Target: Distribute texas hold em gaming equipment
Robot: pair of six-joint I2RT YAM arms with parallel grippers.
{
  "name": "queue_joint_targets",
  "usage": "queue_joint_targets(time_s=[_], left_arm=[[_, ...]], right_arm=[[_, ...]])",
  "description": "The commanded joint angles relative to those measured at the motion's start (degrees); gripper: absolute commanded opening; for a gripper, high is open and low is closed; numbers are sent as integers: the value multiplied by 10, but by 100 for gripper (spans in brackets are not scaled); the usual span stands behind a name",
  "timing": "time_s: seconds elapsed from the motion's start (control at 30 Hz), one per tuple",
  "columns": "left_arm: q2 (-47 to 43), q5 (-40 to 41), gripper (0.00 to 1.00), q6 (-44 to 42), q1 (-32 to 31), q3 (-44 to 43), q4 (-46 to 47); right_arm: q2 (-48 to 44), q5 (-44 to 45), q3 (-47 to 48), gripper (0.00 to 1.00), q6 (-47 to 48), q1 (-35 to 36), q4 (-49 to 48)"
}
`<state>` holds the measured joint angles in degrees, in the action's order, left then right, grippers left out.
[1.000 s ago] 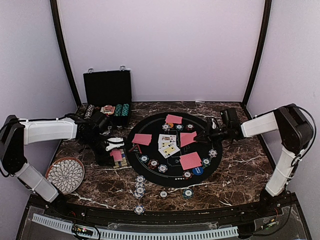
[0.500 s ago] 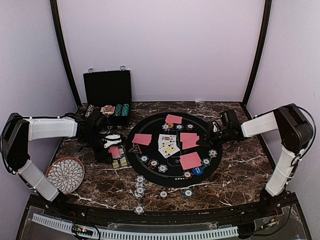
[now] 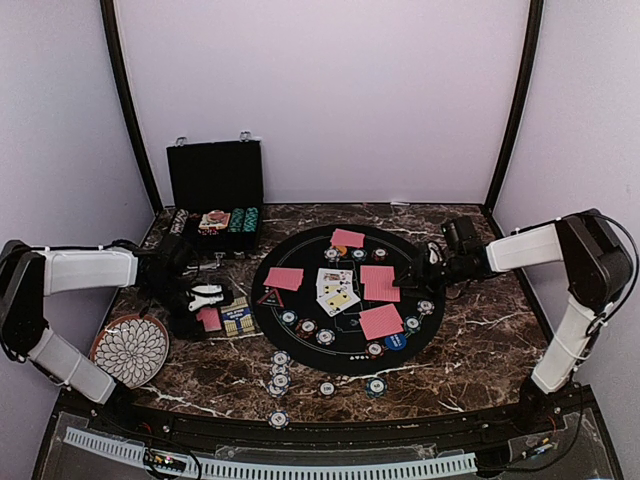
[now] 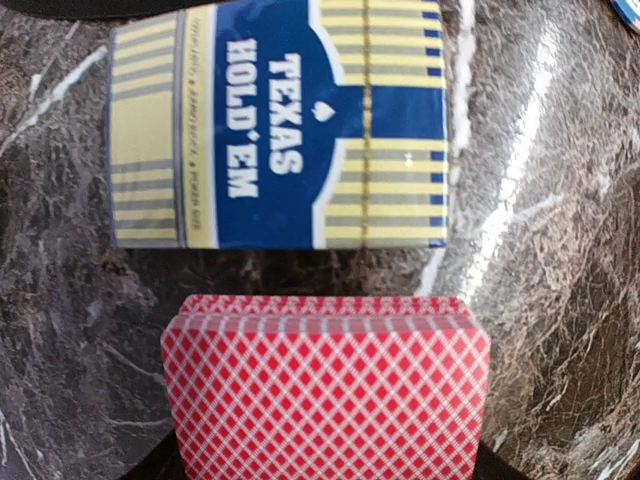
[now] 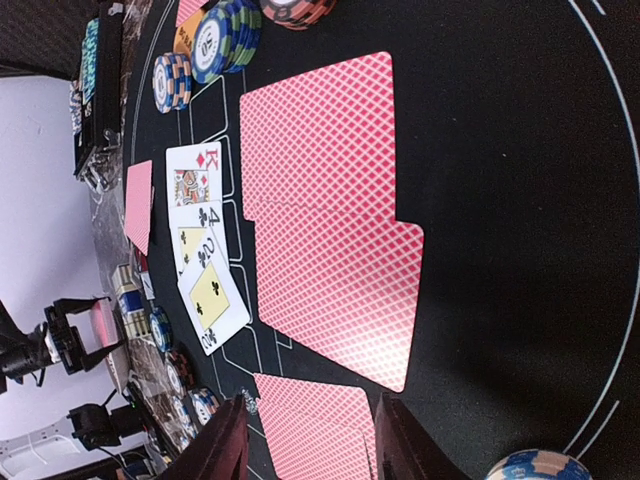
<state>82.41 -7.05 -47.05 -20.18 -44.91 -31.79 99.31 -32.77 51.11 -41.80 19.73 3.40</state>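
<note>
We had the left gripper (image 3: 205, 297) closed on the stack of red-backed playing cards (image 4: 325, 385), hovering over the dark marbled table (image 3: 480, 350) beside the blue-and-yellow "Texas Hold'em" card box (image 4: 278, 125). The round black felt mat (image 3: 345, 297) lay toward three o'clock from that gripper, so the deck's long axis ran across the path to it. Our right gripper (image 5: 310, 440) stood partly open and empty at the mat's three o'clock edge, just beside two overlapping red-backed cards (image 5: 335, 235) (nothing between its fingers). We judged the left arm nearer the nine o'clock side.
</note>
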Motion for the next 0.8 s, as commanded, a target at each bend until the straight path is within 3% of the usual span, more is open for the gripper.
queue_joint_targets(time_s=[0.0,0.2,0.33,0.4,0.43,0.47,0.57,0.63,0.67,0.77], left_arm=[[-11,-12,0,-20,1,21,-19],[5,-23,0,-14,1,24,2],[23,-40,11,-5,0,12,-4],[25,-49,29,-6,-1,11,-6],[24,-52,45,-7,-3,12,-7],[23,-55,49,-8,-4,13,-9],[22,-53,78,-8,-9,16,-10],[20,-45,82,-6,-9,17,-8],[19,-41,93,-6,-9,17,-9],[14,-42,98,-4,-9,9,-14]], right_arm=[[-25,12,18,47,8,-3,14],[-41,14,27,55,5,-3,22],[-53,17,30,59,5,-3,30],[-59,17,32,60,4,-3,32],[-61,16,33,60,3,-3,32],[-63,15,34,61,2,-3,32],[-67,15,38,63,1,-3,35],[-70,15,41,64,1,-3,37],[-72,15,41,65,2,-3,38],[-78,18,42,74,5,-3,44]])
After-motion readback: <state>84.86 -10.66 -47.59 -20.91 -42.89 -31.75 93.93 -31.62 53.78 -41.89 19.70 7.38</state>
